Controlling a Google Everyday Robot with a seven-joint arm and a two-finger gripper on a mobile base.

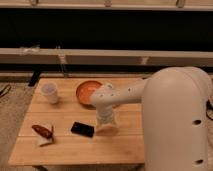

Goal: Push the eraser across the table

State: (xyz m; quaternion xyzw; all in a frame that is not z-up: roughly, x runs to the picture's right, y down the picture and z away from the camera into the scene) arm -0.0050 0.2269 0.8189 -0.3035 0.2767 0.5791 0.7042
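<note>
The eraser (pixel 82 129) is a small flat black block lying on the light wooden table (pixel 75 150), left of centre near the front. My gripper (pixel 106 126) points down at the table top just right of the eraser, touching or nearly touching its right end. My white arm (pixel 170 110) reaches in from the right and hides the table's right part.
An orange bowl (pixel 88 91) sits at the back centre, partly behind my wrist. A white cup (pixel 49 92) stands at the back left. A dark red item on a white square (pixel 44 133) lies at the front left, in line with the eraser.
</note>
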